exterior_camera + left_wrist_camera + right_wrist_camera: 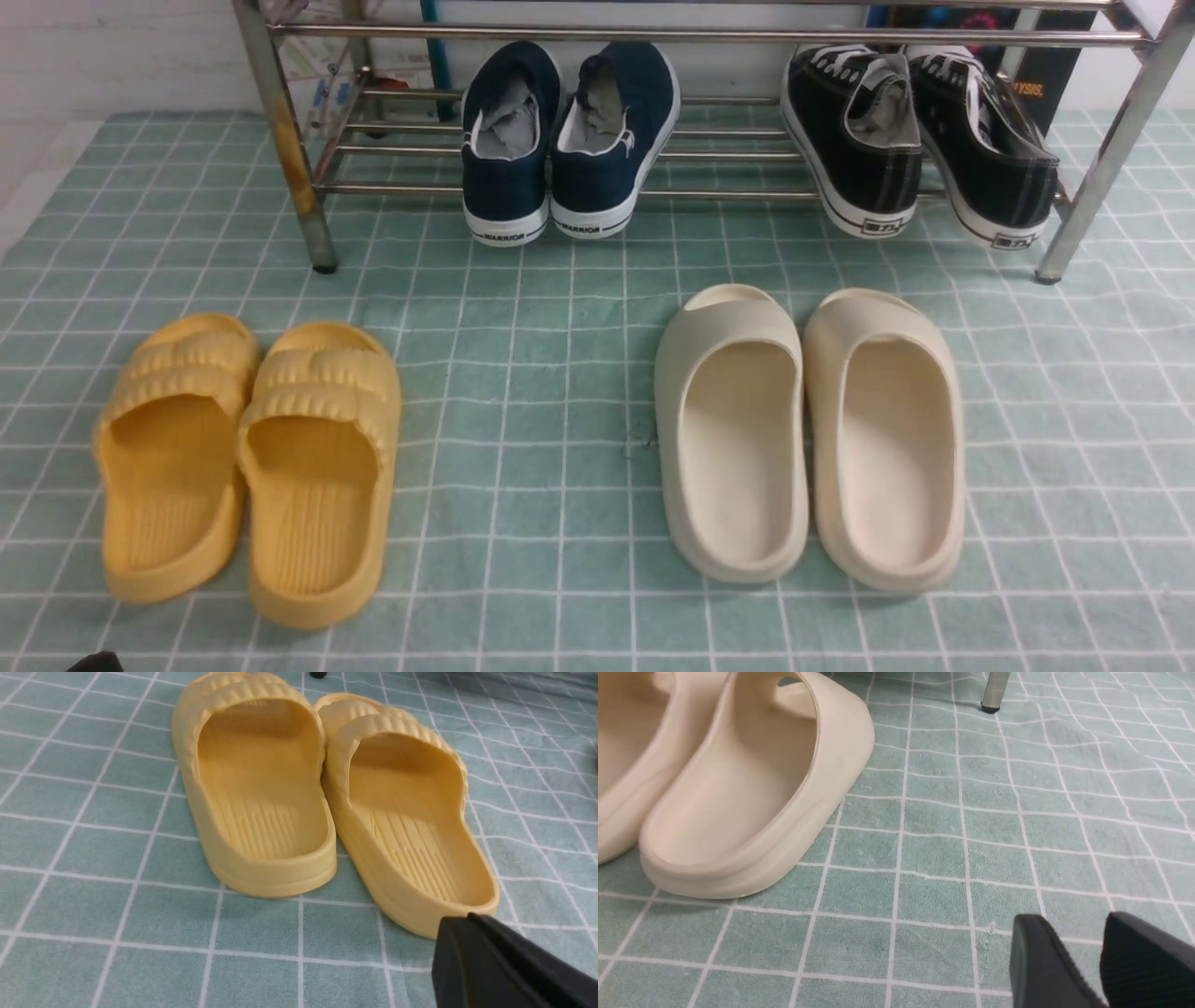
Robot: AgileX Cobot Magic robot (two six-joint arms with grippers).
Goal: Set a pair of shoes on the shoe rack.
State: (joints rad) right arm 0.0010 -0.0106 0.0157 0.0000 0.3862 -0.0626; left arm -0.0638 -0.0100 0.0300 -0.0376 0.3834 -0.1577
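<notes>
Already the navy shoes point(569, 140) are sitting on the rack point(280, 140), heels hanging toward the camera and toes tilting up on the low bars, beside two black sneakers point(920, 140). Two yellow slides point(247, 462) and two cream slides point(808, 434) are lying paired on the checked cloth point(523, 401). The left gripper point(467, 952) is moving closed and empty; the right gripper point(1099, 956) is hanging slightly parted, holding nothing.

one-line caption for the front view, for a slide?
Navy slip-ons and black sneakers sit on the metal shoe rack; yellow slides and cream slides wait on the green checked mat.
</notes>
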